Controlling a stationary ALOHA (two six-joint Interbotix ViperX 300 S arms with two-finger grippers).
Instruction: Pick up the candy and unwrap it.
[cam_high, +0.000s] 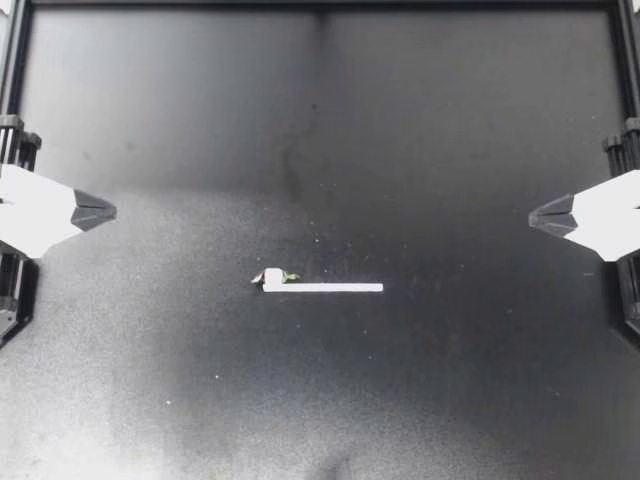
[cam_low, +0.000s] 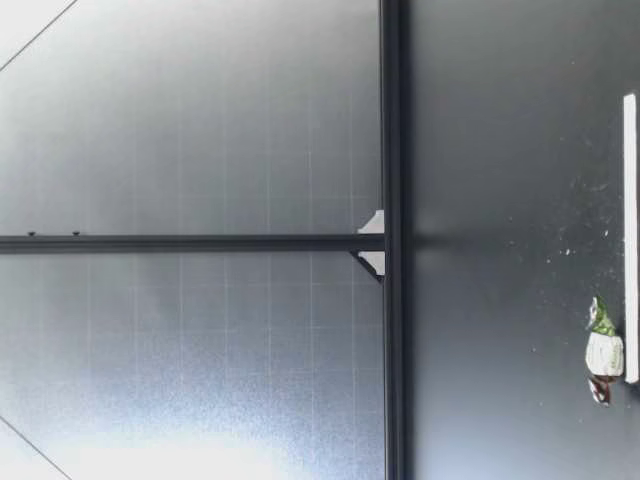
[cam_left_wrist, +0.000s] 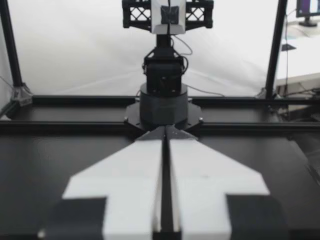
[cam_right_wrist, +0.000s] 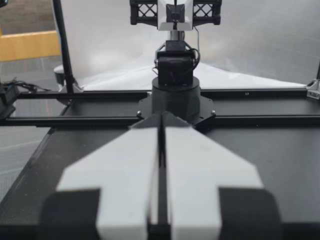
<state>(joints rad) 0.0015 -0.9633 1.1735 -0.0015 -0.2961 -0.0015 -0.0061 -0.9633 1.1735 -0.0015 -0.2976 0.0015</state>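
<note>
The table (cam_high: 450, 120) is a dark, matte surface. A thin white strip (cam_high: 325, 288) lies flat near its middle. The candy (cam_high: 272, 277), in a pale wrapper with one green and one reddish twisted end, lies at the strip's left end in the top view, right against its long edge. Pale specks (cam_low: 572, 250) dot the surface near the strip.

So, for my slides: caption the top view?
Wrapped candy beside a white strip; left end effector and right end effector rest shut at opposite sides.

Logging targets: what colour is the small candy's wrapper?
Small wrapped candy: white, green and red ends; low view.
</note>
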